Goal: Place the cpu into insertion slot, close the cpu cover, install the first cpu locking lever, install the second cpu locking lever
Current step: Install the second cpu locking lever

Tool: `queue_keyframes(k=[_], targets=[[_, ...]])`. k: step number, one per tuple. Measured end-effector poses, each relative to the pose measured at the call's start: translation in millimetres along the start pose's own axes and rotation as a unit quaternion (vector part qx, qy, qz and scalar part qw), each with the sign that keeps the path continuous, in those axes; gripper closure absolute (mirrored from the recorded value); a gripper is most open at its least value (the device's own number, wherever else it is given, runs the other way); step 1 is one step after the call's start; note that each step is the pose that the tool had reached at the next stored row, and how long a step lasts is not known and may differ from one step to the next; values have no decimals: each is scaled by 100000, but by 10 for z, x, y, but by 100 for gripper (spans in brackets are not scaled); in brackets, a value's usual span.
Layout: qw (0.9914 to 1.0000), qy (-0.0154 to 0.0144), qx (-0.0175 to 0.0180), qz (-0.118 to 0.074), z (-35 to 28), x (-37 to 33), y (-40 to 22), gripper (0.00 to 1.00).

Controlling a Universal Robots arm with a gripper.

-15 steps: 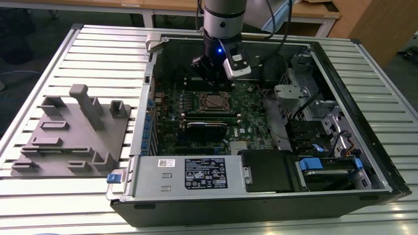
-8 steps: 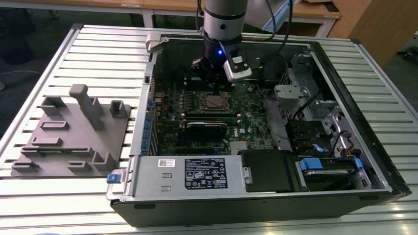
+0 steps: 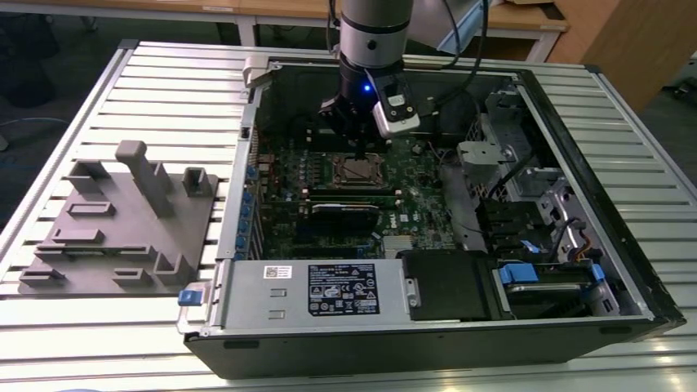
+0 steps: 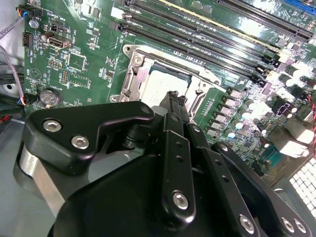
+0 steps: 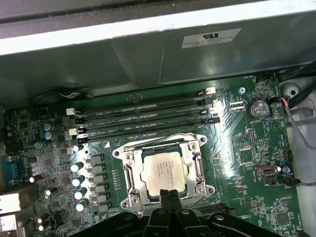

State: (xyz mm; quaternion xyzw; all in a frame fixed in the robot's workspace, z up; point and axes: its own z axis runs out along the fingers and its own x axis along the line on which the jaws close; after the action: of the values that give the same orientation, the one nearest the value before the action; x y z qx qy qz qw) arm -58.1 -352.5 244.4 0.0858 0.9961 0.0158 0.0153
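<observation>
sitting flat in the insertion slot (image 5: 165, 173), the cpu (image 5: 163, 170) looks placed and the cpu cover (image 5: 197, 168) seems closed around it. whether either of the 2 levers is locked i cannot tell. reaching straight down into the open case (image 3: 642, 269) on the desk (image 3: 163, 73), the arm holds its fingers (image 5: 170, 197) pressed together over the socket, gripping nothing.

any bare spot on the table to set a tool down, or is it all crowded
Bare slatted table lies in front of the grey fixture block, and along the exterior view's right of the computer case. Crowded: inside the case, where the gripper hangs over the cpu.
</observation>
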Motion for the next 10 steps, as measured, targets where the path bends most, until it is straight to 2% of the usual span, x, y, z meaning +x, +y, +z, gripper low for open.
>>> queue_keyframes(k=[4, 10], targets=[[100000, 0, 3, -7, -1, -3, -12, 89], [100000, 3, 4, 2, -2, -12, -69, 89]])
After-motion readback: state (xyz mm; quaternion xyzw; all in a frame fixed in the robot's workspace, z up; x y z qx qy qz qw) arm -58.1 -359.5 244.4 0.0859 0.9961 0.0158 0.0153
